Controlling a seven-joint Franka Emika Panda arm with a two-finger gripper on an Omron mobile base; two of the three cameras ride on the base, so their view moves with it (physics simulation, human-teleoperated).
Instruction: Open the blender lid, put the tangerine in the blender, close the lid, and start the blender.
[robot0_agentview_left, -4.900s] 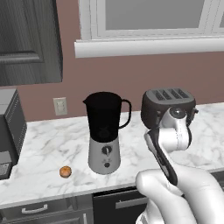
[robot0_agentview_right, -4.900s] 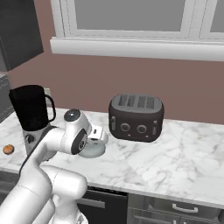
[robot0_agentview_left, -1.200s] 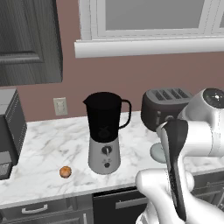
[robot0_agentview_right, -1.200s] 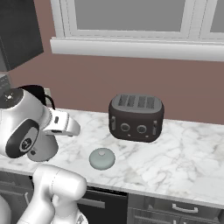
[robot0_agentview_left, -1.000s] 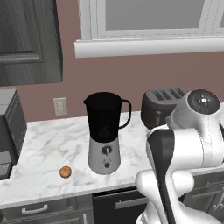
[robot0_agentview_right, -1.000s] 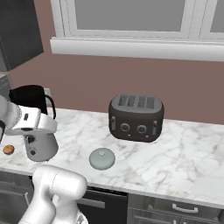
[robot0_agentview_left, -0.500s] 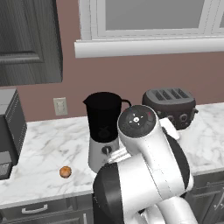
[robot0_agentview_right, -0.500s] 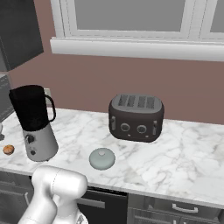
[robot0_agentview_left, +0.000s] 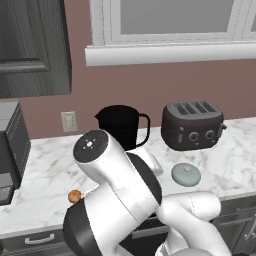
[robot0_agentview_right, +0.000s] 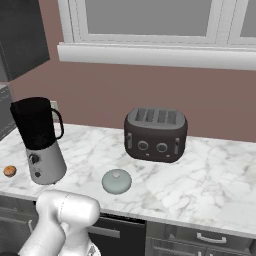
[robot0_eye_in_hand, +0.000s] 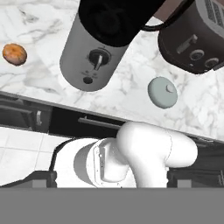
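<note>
Fingers: out of sight behind the arm; spread wide by every sign, holding nothing.
Lid (robot0_agentview_right: 116, 180): lower middle of the right base view, off the jar, on the counter (robot0_agentview_right: 200, 185) in front of the toaster (robot0_agentview_right: 155, 134).
Tangerine (robot0_agentview_left: 74, 196): left of middle in the left base view, on the counter just left of the blender.
Blender (robot0_agentview_right: 39, 141): left of the right base view, jar open.
Done: lid removed.
Left: tangerine in, lid on, start.
Change: arm has swung from the right, near the toaster, across to the tangerine side; lid now down on the counter, tangerine and blender unmoved.
</note>
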